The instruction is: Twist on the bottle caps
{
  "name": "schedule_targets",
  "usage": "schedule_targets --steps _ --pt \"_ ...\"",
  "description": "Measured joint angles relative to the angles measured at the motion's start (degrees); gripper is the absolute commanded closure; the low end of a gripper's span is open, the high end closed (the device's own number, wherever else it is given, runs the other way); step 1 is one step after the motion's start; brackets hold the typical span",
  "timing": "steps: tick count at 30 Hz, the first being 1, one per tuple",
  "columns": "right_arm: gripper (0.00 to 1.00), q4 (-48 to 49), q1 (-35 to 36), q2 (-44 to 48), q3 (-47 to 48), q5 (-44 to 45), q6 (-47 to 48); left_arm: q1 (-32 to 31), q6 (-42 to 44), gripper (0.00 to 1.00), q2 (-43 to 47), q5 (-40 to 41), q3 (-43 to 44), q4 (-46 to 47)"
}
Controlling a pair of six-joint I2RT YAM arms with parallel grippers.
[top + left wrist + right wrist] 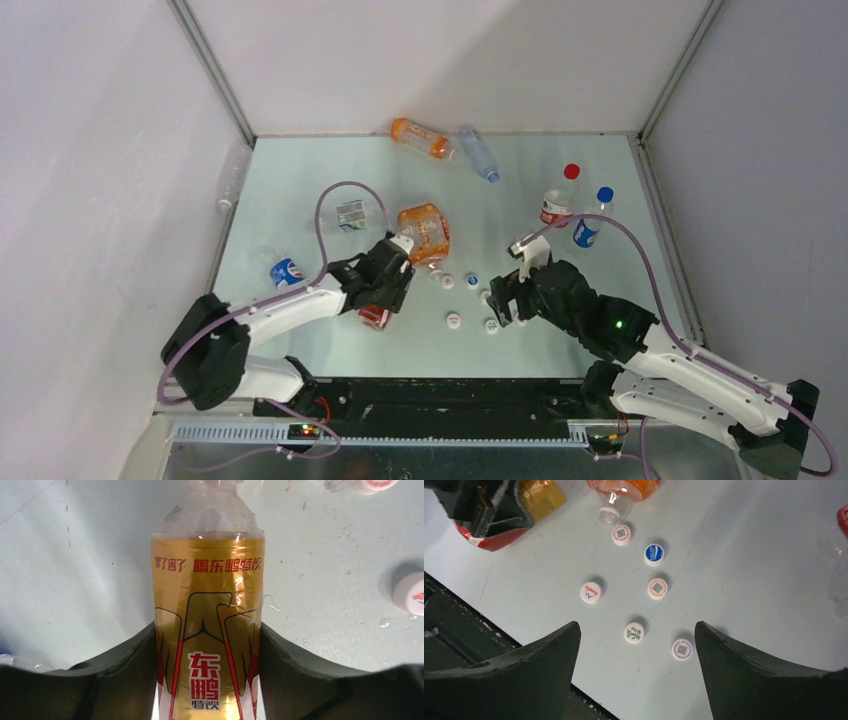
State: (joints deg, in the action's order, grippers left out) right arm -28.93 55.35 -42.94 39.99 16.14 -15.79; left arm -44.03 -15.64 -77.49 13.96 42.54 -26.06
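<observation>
L gripper (207, 635) clamping gold bottle (207, 575), prob uncapped, R gripper (636, 626) wide

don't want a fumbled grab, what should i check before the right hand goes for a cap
1. Left hand shut on the gold-label bottle: ok.
2. That bottle's neck open: cannot tell, cut off by the frame.
3. Right hand open and empty: ok.
4. Green-print white cap lying flat under that hand, apart from the purple-print cap: ok.
5. Cap fits that bottle: cannot tell.
</observation>
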Motion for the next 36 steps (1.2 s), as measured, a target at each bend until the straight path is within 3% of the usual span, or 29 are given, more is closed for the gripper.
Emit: schedule_targets --steps 2,6,13,22,28,36 --pt "0.03 -0.7 -0.7 -0.8 0.0 -1.1 -1.6 0.0 -0.6 0.52 3.0 -0.3 -1.8 1.6" --pt "0.00 -2.1 -2.3 -1.9 0.0 -4.5 -4.5 0.0 -0.9 0.60 11.4 -0.8 -6.4 4.9" --pt "0.03 -2.8 -5.1 -2.7 0.0 -7.4 -6.3 0.0 0.6 0.65 27.8 -3.0 -16.3 15.9" --pt "0.09 -4.9 -14.9 -10.6 2.1 -11.5 -8.1 -0.1 5.9 0.67 47.8 -7.5 -31.1 35.7" --pt "0.01 -7.0 -16.7 -17.4 4.6 -12.7 -8.7 -0.1 10.3 0.66 51.5 -9.5 -38.4 48.2" --pt "0.09 -7.2 -14.2 -29.7 9.1 -10.9 -8.9 -0.1 17.6 0.63 50.9 -11.7 -41.9 57.4"
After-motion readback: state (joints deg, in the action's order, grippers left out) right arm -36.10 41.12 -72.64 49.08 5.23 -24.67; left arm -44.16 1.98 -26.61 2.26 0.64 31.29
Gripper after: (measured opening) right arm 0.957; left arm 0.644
